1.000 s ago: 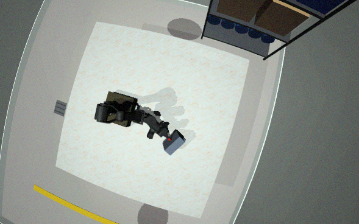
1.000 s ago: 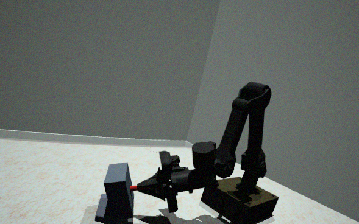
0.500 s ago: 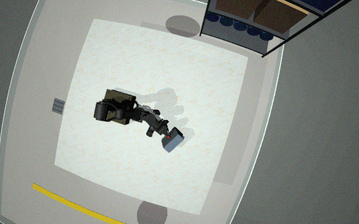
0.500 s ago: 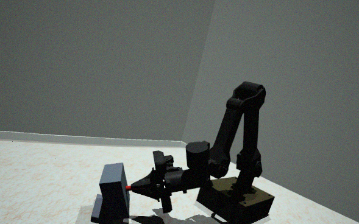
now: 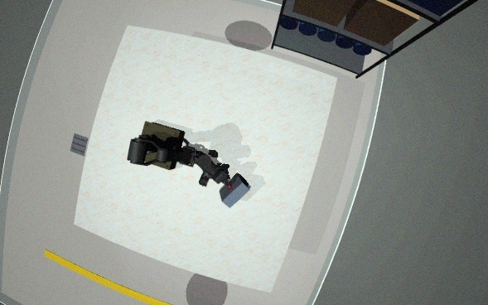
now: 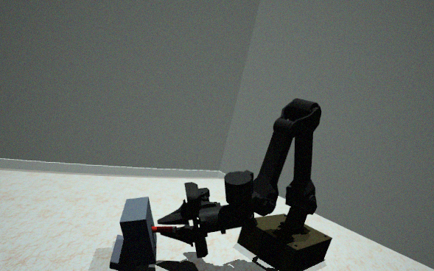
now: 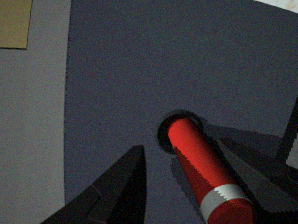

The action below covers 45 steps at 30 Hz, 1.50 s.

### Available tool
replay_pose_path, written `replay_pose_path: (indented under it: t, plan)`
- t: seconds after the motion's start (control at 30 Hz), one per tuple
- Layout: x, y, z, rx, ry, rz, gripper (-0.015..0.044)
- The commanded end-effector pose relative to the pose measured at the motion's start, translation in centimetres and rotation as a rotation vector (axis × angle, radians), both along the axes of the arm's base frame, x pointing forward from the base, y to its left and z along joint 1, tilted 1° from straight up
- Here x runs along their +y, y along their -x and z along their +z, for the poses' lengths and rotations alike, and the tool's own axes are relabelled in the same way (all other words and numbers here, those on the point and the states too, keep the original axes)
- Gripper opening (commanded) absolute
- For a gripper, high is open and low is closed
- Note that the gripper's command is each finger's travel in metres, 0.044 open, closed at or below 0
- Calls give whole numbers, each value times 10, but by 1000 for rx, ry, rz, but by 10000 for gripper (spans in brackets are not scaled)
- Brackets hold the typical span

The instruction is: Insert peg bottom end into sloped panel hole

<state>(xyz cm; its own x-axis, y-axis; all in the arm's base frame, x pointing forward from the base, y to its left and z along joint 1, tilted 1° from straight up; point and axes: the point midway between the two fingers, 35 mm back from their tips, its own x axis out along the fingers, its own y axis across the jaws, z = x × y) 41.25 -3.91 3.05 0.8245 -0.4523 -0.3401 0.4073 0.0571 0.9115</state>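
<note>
Release stage. The red peg point(image 7: 200, 169), a round rod with a grey band near its free end, sits with its bottom end in the hole point(image 7: 174, 123) of the sloped grey panel point(image 7: 133, 63). The gripper point(image 7: 193, 192) has its jaws apart, holding nothing. Best practice: spread fully, then retreat straight along the peg's axis without brushing it.

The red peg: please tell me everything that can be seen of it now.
The red peg is a round, smooth rod with a grey band near its outer end. Its far end sits inside the round hole of the dark blue-grey panel; the rest sticks out toward the gripper. The gripper fingers stand apart on both sides, with a visible gap on one side, so they appear to have released it.
</note>
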Motion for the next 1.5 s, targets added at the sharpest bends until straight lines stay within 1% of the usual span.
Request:
replay_pose_path:
  t: [0.0,0.27,1.47]
  plan:
    - [0,0,0,1,0,0,236]
    - [2,3,1,1,0,0,440]
    - [29,40,19,3,-2,6,440]
